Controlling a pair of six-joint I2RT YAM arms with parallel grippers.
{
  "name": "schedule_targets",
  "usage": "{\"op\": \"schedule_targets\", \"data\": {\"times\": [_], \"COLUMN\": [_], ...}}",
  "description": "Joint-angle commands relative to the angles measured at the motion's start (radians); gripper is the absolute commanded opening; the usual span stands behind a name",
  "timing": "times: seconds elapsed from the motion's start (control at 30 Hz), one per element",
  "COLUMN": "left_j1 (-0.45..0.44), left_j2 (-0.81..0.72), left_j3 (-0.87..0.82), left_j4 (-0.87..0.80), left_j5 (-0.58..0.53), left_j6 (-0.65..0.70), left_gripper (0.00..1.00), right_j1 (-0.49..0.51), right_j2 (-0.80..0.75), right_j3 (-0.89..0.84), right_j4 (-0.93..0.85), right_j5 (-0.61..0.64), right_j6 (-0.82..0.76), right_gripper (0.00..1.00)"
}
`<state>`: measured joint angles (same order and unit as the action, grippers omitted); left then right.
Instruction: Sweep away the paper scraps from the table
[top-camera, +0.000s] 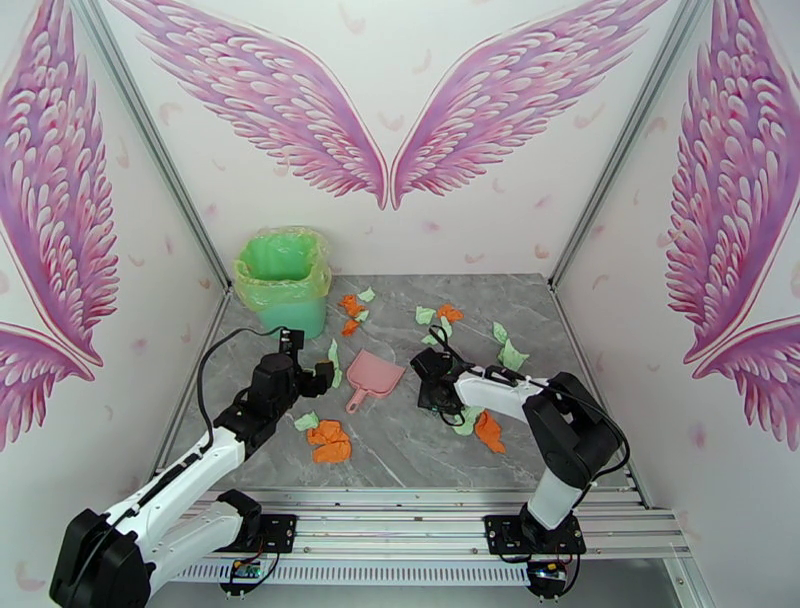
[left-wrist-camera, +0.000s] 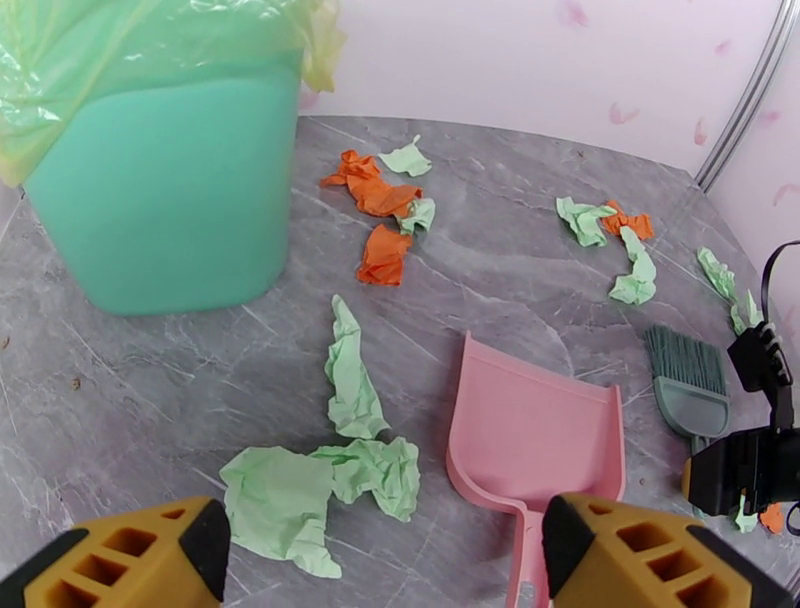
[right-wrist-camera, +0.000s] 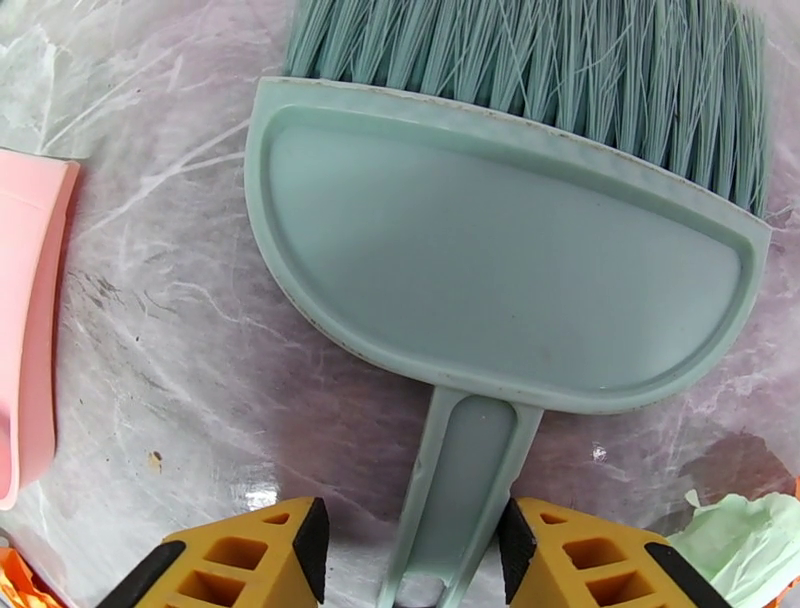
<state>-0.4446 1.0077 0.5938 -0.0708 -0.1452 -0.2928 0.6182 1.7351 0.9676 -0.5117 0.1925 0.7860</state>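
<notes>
Two grippers: left gripper (left-wrist-camera: 385, 555) hangs wide open over mint scraps, right gripper (right-wrist-camera: 410, 560) loosely straddles the brush (right-wrist-camera: 500, 270) handle, not clamped. The table (top-camera: 420, 465) has open room along its near edge.

One pink dustpan (top-camera: 378, 372), one teal brush (right-wrist-camera: 500, 260), one green bin (top-camera: 285, 290), roughly five orange paper scraps (top-camera: 330, 441), about nine mint paper scraps (top-camera: 512, 355).

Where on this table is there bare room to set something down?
Free: the near-centre table, between the orange scraps and right arm; also beyond the dustpan mouth. Crowded beside the bin and far right.
</notes>
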Motion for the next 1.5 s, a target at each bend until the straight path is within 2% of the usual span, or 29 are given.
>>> {"op": "schedule_targets", "data": {"times": [0.0,0.13,0.33,0.43,0.57,0.67,0.93,1.17,1.47], "left_j1": [-0.01,-0.022,-0.04,-0.053,-0.068,-0.084,-0.169,-0.232,-0.266], "left_j2": [-0.019,-0.029,0.01,0.058,0.133,0.194,0.407,0.566,0.637], "left_j3": [0.04,0.038,0.069,0.116,0.171,0.185,0.262,0.319,0.379], "left_j4": [-0.035,-0.034,-0.043,-0.064,-0.037,0.047,0.297,0.543,0.602], "left_j5": [0.023,0.037,0.044,0.079,0.197,0.297,0.466,0.588,0.597], "left_j6": [-0.018,-0.028,-0.036,-0.059,-0.133,-0.219,-0.454,-0.613,-0.636], "left_gripper": [0.86,0.8,0.79,0.81,0.82,0.82,0.77,0.74,0.72], "right_j1": [-0.007,-0.006,-0.007,-0.005,-0.004,-0.002,0.006,0.012,0.023], "right_j2": [0.012,-0.007,-0.06,-0.131,-0.28,-0.402,-0.64,-0.715,-0.698], "right_j3": [-0.055,-0.106,-0.104,-0.092,-0.078,-0.059,-0.046,-0.056,-0.06], "right_j4": [0.035,0.072,0.039,0.004,-0.05,-0.103,-0.139,-0.114,-0.076], "right_j5": [-0.004,-0.01,0.006,0.028,0.055,0.077,0.066,0.055,0.005], "right_j6": [0.003,0.007,-0.047,-0.108,-0.185,-0.232,-0.304,-0.323,-0.3], "right_gripper": [0.44,0.34,0.21,0.21,0.21,0.22,0.22,0.22,0.22]}}
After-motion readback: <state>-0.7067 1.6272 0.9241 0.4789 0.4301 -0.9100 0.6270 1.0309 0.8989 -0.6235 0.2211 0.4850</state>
